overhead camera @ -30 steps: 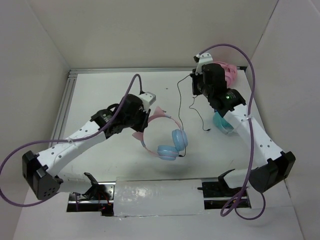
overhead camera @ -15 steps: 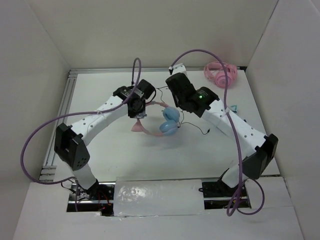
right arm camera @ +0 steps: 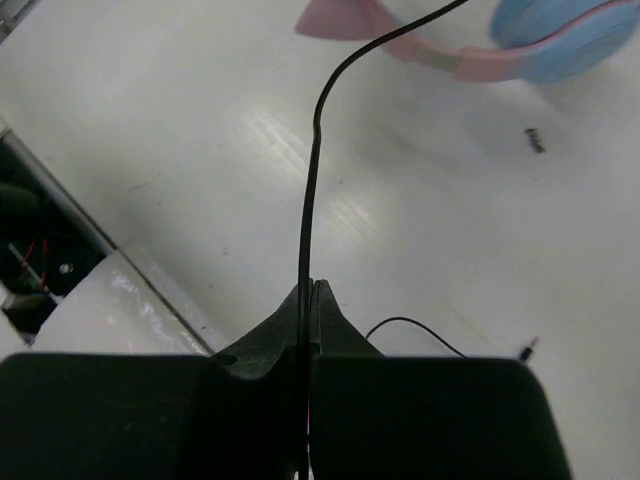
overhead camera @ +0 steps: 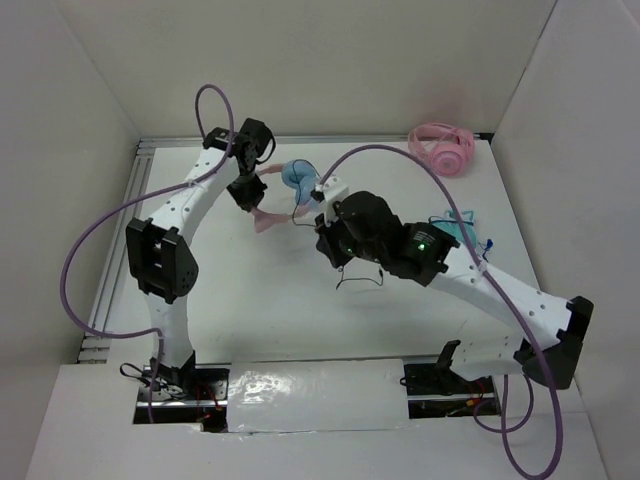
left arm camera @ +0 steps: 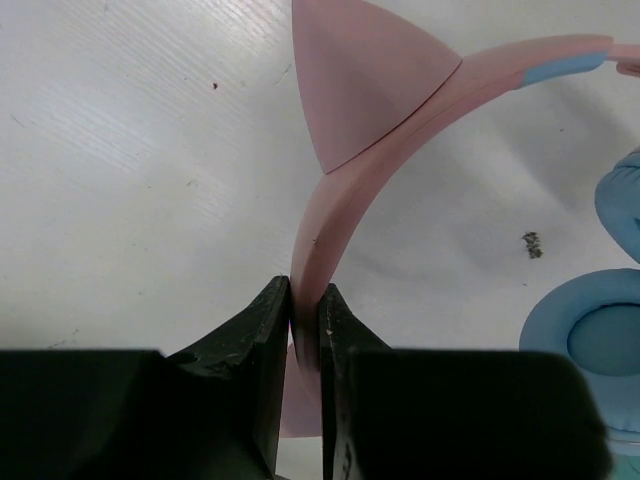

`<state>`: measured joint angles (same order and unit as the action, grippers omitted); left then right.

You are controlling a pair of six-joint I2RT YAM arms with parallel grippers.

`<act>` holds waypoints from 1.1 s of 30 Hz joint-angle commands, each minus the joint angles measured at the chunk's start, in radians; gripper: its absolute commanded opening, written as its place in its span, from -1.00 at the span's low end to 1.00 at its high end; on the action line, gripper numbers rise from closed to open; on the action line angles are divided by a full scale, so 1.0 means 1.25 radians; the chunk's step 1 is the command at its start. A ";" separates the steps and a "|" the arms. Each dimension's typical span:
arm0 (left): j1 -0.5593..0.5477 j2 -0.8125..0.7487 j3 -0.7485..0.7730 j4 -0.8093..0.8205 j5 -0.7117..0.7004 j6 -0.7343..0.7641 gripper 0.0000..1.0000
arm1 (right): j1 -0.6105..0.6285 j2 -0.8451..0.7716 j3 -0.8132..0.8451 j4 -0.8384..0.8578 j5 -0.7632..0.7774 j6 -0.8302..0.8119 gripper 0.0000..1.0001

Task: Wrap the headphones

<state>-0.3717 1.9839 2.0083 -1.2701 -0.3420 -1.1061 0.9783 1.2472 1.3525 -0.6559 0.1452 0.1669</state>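
The headphones (overhead camera: 283, 190) have a pink cat-ear headband (left arm camera: 375, 160) and light blue earcups (overhead camera: 298, 177). They are held up at the back left of the table. My left gripper (overhead camera: 252, 196) (left arm camera: 305, 312) is shut on the pink headband, just below one cat ear. The thin black cable (right arm camera: 312, 190) runs from the headphones to my right gripper (right arm camera: 311, 290), which is shut on it. In the top view the right gripper (overhead camera: 326, 243) is right of and nearer than the headphones, and the cable's loose end (overhead camera: 360, 280) trails on the table below it.
All-pink headphones (overhead camera: 441, 147) lie at the back right corner. Teal headphones (overhead camera: 452, 225) lie at the right, partly hidden by my right arm. White walls enclose the table on three sides. A metal rail (overhead camera: 128, 215) runs along the left edge.
My left gripper has carried the headphones from the table's middle to the back left. My right gripper has swung from the back right toward the centre, the cable pinched in it.
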 commanded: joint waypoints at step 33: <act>0.188 -0.620 -0.361 0.669 0.893 0.253 -1.00 | -0.377 -0.001 -0.503 0.617 -0.530 0.097 -1.00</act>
<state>-0.1303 1.2560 1.5597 -0.5728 0.5709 -0.8371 0.5449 1.2007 0.6418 0.0669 -0.4728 0.2951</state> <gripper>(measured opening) 0.266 0.007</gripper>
